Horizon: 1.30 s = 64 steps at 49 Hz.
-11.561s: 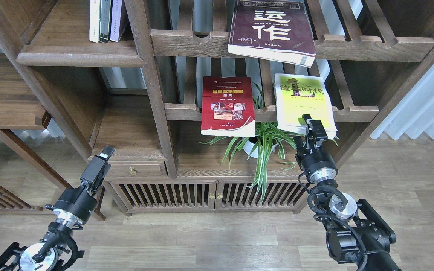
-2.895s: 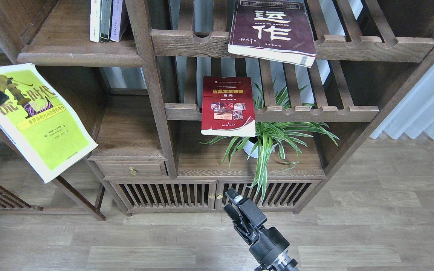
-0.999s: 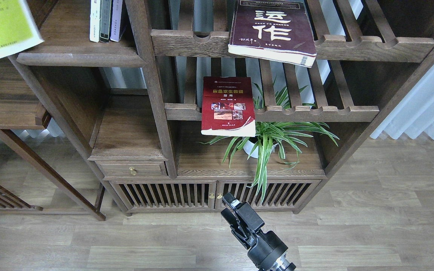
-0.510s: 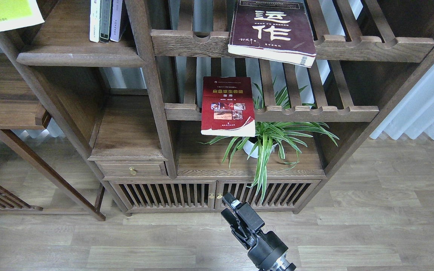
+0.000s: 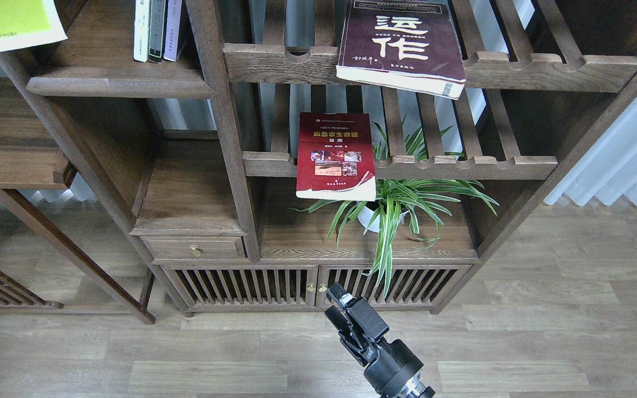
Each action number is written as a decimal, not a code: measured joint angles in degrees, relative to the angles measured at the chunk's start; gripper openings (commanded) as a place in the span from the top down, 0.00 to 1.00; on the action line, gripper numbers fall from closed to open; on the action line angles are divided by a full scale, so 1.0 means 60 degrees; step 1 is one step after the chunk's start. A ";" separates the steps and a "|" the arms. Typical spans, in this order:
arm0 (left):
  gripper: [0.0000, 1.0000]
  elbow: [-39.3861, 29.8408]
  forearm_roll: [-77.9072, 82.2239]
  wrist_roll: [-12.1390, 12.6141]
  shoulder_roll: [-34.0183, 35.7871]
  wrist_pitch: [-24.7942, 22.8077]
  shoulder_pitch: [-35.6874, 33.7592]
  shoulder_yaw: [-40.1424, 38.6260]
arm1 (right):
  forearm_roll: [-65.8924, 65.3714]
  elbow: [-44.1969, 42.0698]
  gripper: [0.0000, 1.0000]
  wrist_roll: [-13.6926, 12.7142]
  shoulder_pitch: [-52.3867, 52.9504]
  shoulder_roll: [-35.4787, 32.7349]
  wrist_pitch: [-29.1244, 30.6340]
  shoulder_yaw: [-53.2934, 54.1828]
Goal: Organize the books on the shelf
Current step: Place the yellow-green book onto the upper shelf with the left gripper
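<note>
The yellow-green book (image 5: 3, 22) is at the top left corner, cut off by the frame edge, just left of the solid dark-brown shelf (image 5: 119, 87). What holds it is out of view. The maroon book (image 5: 401, 44) lies on the upper slatted rack, overhanging its front rail. The red book (image 5: 335, 157) leans on the lower slatted rack. My right gripper (image 5: 340, 308) is low at the bottom centre, in front of the cabinet doors, and holds nothing; its dark fingers cannot be told apart. My left gripper is out of view.
Three thin books (image 5: 157, 30) stand upright on the solid shelf. A potted spider plant (image 5: 393, 207) sits under the lower rack (image 5: 462, 164). A small drawer (image 5: 194, 249) and slatted cabinet doors (image 5: 274, 287) are below. A side table (image 5: 14, 166) stands at the left.
The yellow-green book has left the lower rack, crossed to the left and risen to the top left corner; it barely moved in the last half second. My right arm has moved across to the bottom centre.
</note>
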 measured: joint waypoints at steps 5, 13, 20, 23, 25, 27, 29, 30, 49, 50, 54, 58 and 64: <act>0.94 0.0248 0.0317 0.0035 -0.0524 0.0000 -0.0525 0.0160 | 0.0000 0.0000 0.03 -0.0001 -0.0013 0.0001 0.0000 0.0002; 0.94 0.0823 0.0981 -0.0005 -0.1385 -0.0002 -0.1155 0.0249 | 0.0001 0.0001 0.03 0.0000 -0.0026 0.0000 0.0000 0.0004; 0.94 0.1538 0.1269 -0.0075 -0.1898 -0.0002 -0.1497 0.0251 | 0.0004 0.0009 0.03 0.0004 -0.0043 0.0000 0.0000 0.0007; 0.94 0.1974 0.1454 -0.0102 -0.2250 0.0000 -0.1711 0.0250 | 0.0010 0.0020 0.03 0.0004 -0.0056 0.0000 0.0000 0.0013; 0.94 0.2214 0.1567 -0.0111 -0.2448 0.0000 -0.1845 0.0250 | 0.0012 0.0023 0.03 0.0002 -0.0068 0.0000 0.0000 0.0017; 0.94 0.2504 0.1698 -0.0123 -0.2668 -0.0001 -0.1995 0.0239 | 0.0012 0.0024 0.03 0.0002 -0.0077 0.0000 0.0000 0.0023; 0.94 0.2781 0.1807 -0.0128 -0.2869 0.0000 -0.2128 0.0218 | 0.0013 0.0024 0.03 0.0002 -0.0083 0.0001 0.0000 0.0029; 0.94 0.2954 0.1864 -0.0135 -0.2992 0.0000 -0.2209 0.0205 | 0.0013 0.0024 0.03 0.0002 -0.0089 0.0000 0.0000 0.0031; 0.94 0.4779 0.2004 -0.0271 -0.4718 0.0000 -0.2859 0.0214 | 0.0011 0.0068 0.03 0.0003 -0.0164 0.0000 0.0000 0.0018; 0.94 0.4885 0.2005 -0.0291 -0.4810 0.0000 -0.2906 0.0218 | 0.0010 0.0068 0.03 0.0002 -0.0171 0.0000 0.0000 0.0016; 0.94 0.5246 0.2004 -0.0402 -0.5086 0.0000 -0.3076 0.0220 | 0.0010 0.0068 0.03 0.0003 -0.0193 0.0000 0.0000 0.0016; 0.94 0.5534 0.1973 -0.0516 -0.5261 0.0000 -0.3168 0.0220 | 0.0011 0.0077 0.03 0.0004 -0.0221 0.0000 0.0000 0.0016; 0.94 0.5864 0.1831 -0.0630 -0.5400 0.0000 -0.3219 0.0226 | 0.0009 0.0084 0.03 0.0003 -0.0286 0.0000 0.0000 0.0016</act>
